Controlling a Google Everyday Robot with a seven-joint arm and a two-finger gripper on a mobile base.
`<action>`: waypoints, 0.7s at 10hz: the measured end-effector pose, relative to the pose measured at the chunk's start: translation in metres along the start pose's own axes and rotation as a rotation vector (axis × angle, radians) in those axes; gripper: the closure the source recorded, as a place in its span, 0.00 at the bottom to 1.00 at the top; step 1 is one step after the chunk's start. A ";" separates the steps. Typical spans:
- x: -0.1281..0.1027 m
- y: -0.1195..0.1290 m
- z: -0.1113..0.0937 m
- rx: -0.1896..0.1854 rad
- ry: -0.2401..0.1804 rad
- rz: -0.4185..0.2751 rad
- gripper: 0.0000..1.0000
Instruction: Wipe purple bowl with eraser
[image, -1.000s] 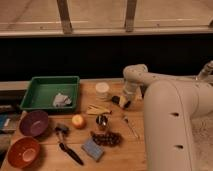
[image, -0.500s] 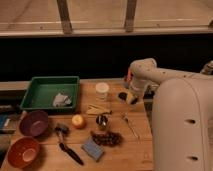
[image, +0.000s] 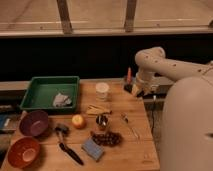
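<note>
The purple bowl (image: 34, 123) stands at the left edge of the wooden table, in front of the green tray. My gripper (image: 133, 89) hangs from the white arm over the back right part of the table, far to the right of the bowl. A small dark block, probably the eraser (image: 128, 88), shows right at the gripper's tip. It is above the table, but I cannot tell whether it is held. A thin orange-red piece (image: 129, 74) stands up just behind it.
An orange-brown bowl (image: 23, 151) sits at the front left. The green tray (image: 50, 82) holds a cloth (image: 61, 100). Mid-table are a white cup (image: 102, 90), wooden sticks (image: 98, 110), a yellow fruit (image: 77, 121), a metal cup (image: 102, 120), grapes (image: 106, 138), a blue-grey pad (image: 93, 148), a black-handled brush (image: 67, 147) and a utensil (image: 131, 125).
My gripper and arm have moved to the right and a little toward the back of the table. The things on the table have not moved.
</note>
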 end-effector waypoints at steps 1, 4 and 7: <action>-0.003 0.006 -0.016 -0.008 -0.022 -0.023 1.00; -0.021 0.040 -0.040 -0.034 -0.078 -0.120 1.00; -0.042 0.102 -0.057 -0.058 -0.116 -0.288 1.00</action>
